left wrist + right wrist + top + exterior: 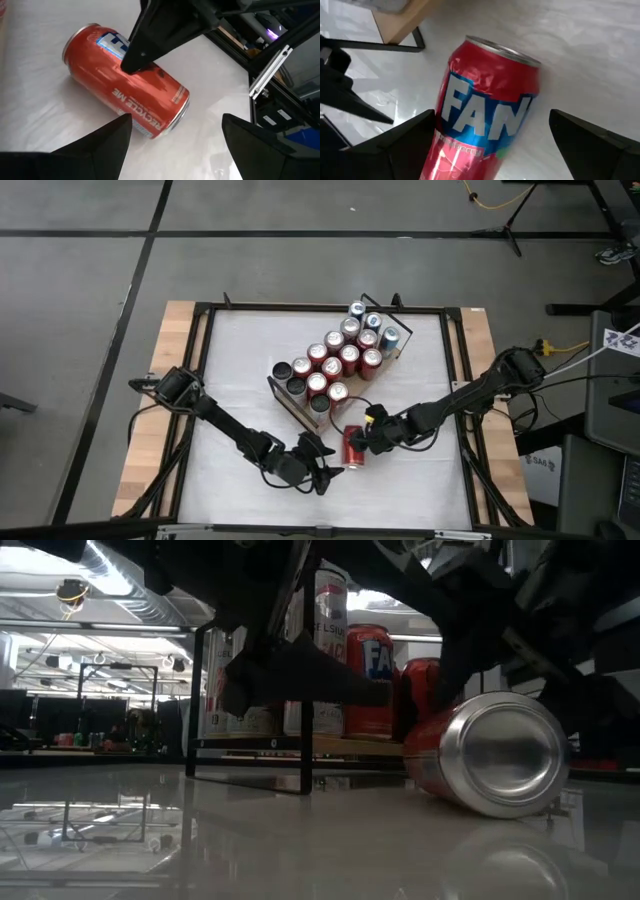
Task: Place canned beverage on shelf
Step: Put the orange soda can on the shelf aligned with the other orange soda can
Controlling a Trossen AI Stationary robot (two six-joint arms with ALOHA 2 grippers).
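A red canned beverage [354, 448] lies on its side on the white tabletop, just in front of the shelf [286, 396]. The shelf is a light-wood board with black wire rails, and several cans [340, 358] stand upright on it. My right gripper [492, 117] is open over the lying can [485, 110], one finger on each side of its body. My left gripper [175, 145] is open near the can's bottom end [172, 112], a little toward the table's near edge, and holds nothing. My right gripper straddles the middle of the lying can's body [142, 75], slanting down from the table's right. Its fingers lie across the can. I cannot tell whether either finger [132, 62] touches it. The can rests on its side on the table.
The shelf's black wire end rail [305, 690] stands close behind the lying can [490, 755]. A black frame [200, 380] runs round the white tabletop, with wooden strips [165, 360] outside it. My two arms nearly meet at the can.
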